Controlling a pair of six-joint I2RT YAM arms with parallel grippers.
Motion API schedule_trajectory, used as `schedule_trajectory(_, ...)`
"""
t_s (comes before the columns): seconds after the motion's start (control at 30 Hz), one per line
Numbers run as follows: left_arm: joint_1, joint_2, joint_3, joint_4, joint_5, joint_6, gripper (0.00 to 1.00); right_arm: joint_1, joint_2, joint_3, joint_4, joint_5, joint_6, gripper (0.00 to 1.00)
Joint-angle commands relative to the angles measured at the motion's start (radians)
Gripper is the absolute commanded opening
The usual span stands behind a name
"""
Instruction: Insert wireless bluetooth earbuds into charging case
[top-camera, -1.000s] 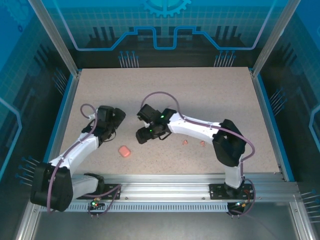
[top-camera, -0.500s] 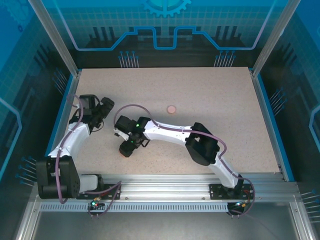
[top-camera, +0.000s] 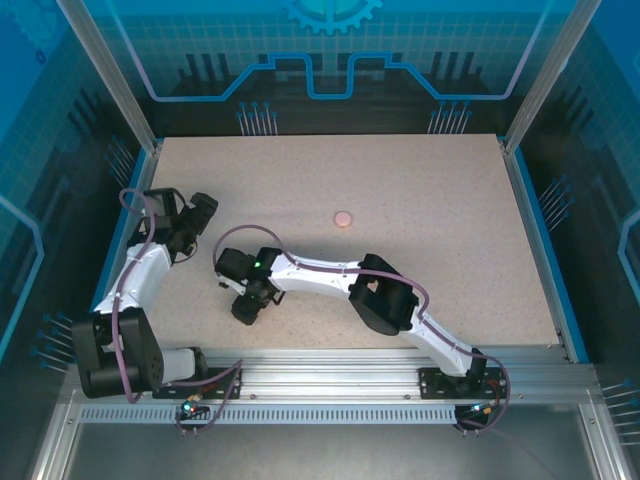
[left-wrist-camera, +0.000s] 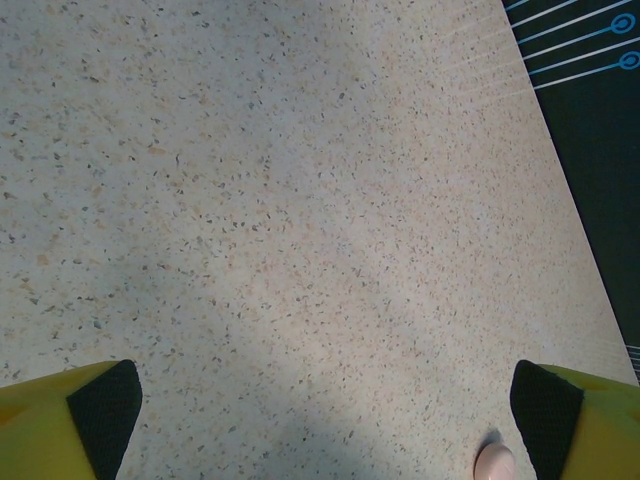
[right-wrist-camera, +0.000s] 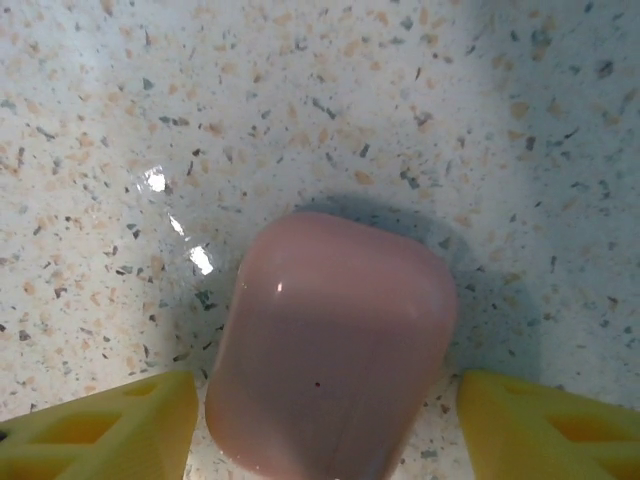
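Observation:
A rounded-rectangular pink charging case (right-wrist-camera: 335, 345) lies flat on the speckled table. My right gripper (right-wrist-camera: 325, 405) is open and straddles it, with a yellow finger (right-wrist-camera: 110, 430) close on each side and a thin gap still showing. From above, the right gripper (top-camera: 243, 310) hangs over that case and hides it. My left gripper (left-wrist-camera: 325, 415) is open over bare table at the left (top-camera: 200, 210). A round pink case shows farther off, near its right fingertip (left-wrist-camera: 545, 410). That round case (top-camera: 343, 218) sits mid-table.
The table's left edge and blue rail (top-camera: 120, 235) run close beside the left gripper; the dark back wall past the far edge (left-wrist-camera: 600, 130) shows in the left wrist view. The right arm (top-camera: 380, 300) stretches low across the near middle of the table.
My right gripper has swung left and nearer, down over the rectangular case, its jaws narrowing. The left arm has pulled away to the left. The round case has come into view.

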Motion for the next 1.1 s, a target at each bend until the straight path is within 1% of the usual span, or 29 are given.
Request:
schedule_trajectory(0.0,0.01,0.002,0.015,-0.02,0.034,0.019,0.99,0.012,0.04,0.032,-0.025,0.049,-0.026,0.68)
schedule_trajectory(0.07,0.01,0.002,0.013,-0.019,0.035,0.017,0.99,0.012,0.042,0.032,-0.024,0.057,-0.031,0.64)
schedule_trajectory(0.2,0.011,0.003,0.013,-0.018,0.037,0.019,0.99,0.011,0.047,0.035,-0.021,0.052,-0.047,0.49)
schedule_trajectory(0.33,0.011,-0.001,0.008,-0.018,0.043,0.023,0.99,0.011,0.019,0.007,-0.019,0.056,-0.077,0.45)
schedule_trajectory(0.43,0.011,-0.002,0.002,-0.011,0.047,0.019,0.99,0.005,-0.038,-0.06,0.003,0.061,-0.126,0.41)
schedule_trajectory(0.53,0.011,0.0,0.001,-0.011,0.055,0.017,0.99,-0.01,-0.113,-0.158,0.036,0.053,-0.171,0.4)
schedule_trajectory(0.7,0.011,-0.01,-0.001,-0.011,0.066,0.013,0.99,-0.057,-0.246,-0.371,0.083,0.003,-0.273,0.38)
schedule_trajectory(0.8,0.011,-0.012,-0.006,0.001,0.076,0.003,0.99,-0.093,-0.288,-0.452,0.081,-0.003,-0.317,0.38)
schedule_trajectory(0.93,0.011,-0.006,-0.011,0.014,0.093,-0.011,0.99,-0.126,-0.298,-0.493,0.072,0.009,-0.348,0.4)
schedule_trajectory(1.0,0.01,-0.005,-0.015,0.019,0.098,-0.016,0.99,-0.137,-0.293,-0.491,0.069,0.022,-0.353,0.44)
schedule_trajectory(1.07,0.009,-0.007,-0.02,0.022,0.102,-0.018,0.99,-0.144,-0.284,-0.478,0.064,0.042,-0.348,0.5)
